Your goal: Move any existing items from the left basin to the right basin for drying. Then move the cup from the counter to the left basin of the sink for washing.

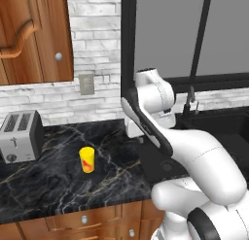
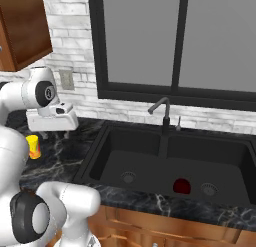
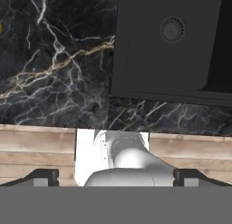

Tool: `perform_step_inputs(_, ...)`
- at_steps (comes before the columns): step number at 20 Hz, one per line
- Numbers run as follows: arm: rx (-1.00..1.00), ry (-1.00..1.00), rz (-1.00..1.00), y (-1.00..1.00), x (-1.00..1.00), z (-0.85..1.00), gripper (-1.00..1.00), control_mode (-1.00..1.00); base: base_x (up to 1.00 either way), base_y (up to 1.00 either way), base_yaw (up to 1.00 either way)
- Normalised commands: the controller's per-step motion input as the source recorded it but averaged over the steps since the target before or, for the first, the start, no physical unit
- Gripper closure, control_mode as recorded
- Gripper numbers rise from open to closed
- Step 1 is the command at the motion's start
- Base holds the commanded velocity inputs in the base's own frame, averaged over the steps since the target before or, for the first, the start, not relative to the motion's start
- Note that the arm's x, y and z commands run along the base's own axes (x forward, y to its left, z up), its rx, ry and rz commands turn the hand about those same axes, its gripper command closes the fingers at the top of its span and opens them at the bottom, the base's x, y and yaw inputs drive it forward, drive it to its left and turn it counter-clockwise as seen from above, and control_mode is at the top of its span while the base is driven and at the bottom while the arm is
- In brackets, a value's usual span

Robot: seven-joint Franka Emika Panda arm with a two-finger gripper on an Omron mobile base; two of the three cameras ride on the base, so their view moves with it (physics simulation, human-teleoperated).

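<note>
1. Resting in the right basin (image 2: 220, 163): dark red item (image 2: 181, 186), placed for drying.
2. Yellow cup (image 1: 87, 160): upright on worktop (image 1: 58, 180), awaiting washing.
3. Claw (image 3: 116, 175): spread wide, empty, above the worktop edge.

dark red object (image 2: 181, 186) shape unclear, yellow cup (image 2: 33, 146) partly behind arm

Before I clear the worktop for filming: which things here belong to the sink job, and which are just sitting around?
Part of the job:
- dark red object, now in the right basin
- left basin
- yellow cup on the counter
- gripper

Just lying about:
- toaster
- faucet
</note>
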Motion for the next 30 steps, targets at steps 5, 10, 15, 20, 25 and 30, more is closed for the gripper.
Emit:
perform_step_inputs(5,0.00,0.00,-0.01,0.55,0.00,0.02,-1.00,-1.00,0.00,0.00,0.00)
perform_step_inputs(10,0.00,-0.01,0.00,0.50,-0.01,0.01,-1.00,-1.00,0.00,0.00,0.00)
perform_step_inputs(15,0.00,-0.03,0.00,0.38,-0.01,0.00,-1.00,-1.00,0.00,0.00,0.00)
perform_step_inputs(20,0.00,-0.04,0.00,0.25,0.00,0.00,-1.00,-1.00,0.00,0.00,0.00)
perform_step_inputs(25,0.00,-0.06,0.00,0.20,0.00,-0.05,-1.00,-1.00,0.00,0.00,0.00)
perform_step_inputs(30,0.00,-0.08,0.00,0.16,0.03,-0.12,-1.00,-1.00,0.00,0.00,0.00)
